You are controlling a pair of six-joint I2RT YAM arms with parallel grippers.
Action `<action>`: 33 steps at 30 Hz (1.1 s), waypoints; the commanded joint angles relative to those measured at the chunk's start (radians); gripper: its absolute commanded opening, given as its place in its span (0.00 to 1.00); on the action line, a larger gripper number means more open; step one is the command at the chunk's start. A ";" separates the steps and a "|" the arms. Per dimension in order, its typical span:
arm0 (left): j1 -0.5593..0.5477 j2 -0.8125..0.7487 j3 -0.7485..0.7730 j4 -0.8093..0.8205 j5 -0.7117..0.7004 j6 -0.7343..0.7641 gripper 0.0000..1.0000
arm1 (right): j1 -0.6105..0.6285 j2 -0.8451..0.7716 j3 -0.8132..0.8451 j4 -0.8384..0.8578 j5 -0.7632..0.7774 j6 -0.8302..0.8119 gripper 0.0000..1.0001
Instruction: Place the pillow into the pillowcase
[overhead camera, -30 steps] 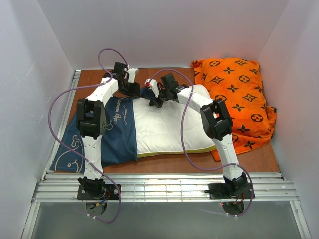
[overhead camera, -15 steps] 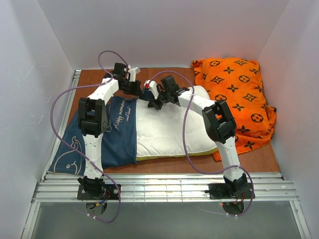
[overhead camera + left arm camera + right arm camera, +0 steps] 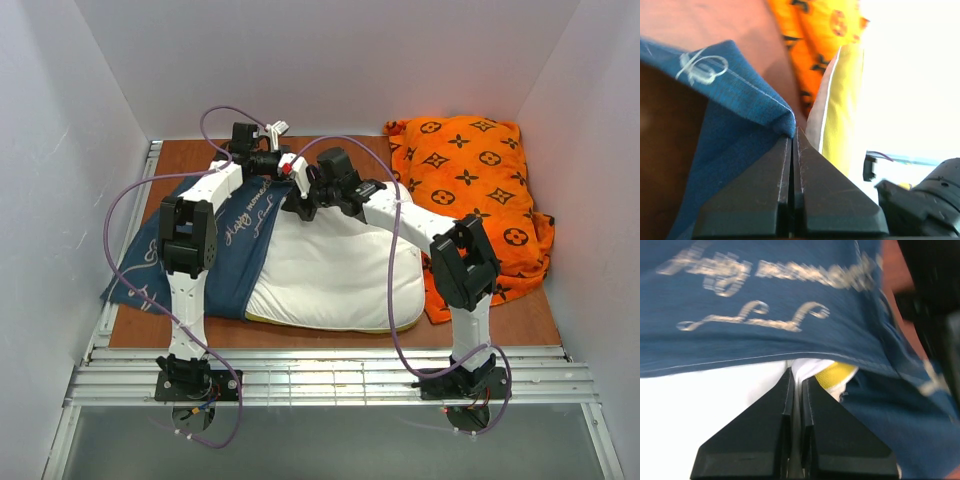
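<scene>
The white pillow (image 3: 330,270) lies mid-table, its far left corner tucked under the navy pillowcase (image 3: 225,235). In the left wrist view my left gripper (image 3: 794,132) is shut on the pillowcase's hem (image 3: 765,100), beside the pillow's yellow edge band (image 3: 840,105). From above, the left gripper (image 3: 275,165) holds that hem raised at the pillow's far corner. My right gripper (image 3: 796,374) is shut on a fold of the white pillow (image 3: 700,395) just inside the case opening, with navy pillowcase cloth (image 3: 790,305) draped over it. In the top view the right gripper (image 3: 298,203) sits close to the left one.
An orange cushion (image 3: 470,190) with a dark monogram pattern fills the back right corner, touching the pillow's right side. White walls close in the table on three sides. A metal rail (image 3: 330,375) runs along the near edge by both arm bases.
My left gripper has shut on the pillowcase hem and drawn it right and up over the pillow's corner. The right arm has pushed the pillow left and towards the near edge; the case has bunched up.
</scene>
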 commanded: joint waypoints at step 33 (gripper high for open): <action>0.272 -0.918 -0.578 -0.527 -0.598 0.494 0.71 | 0.093 -0.215 -0.043 -0.309 0.235 -0.019 0.99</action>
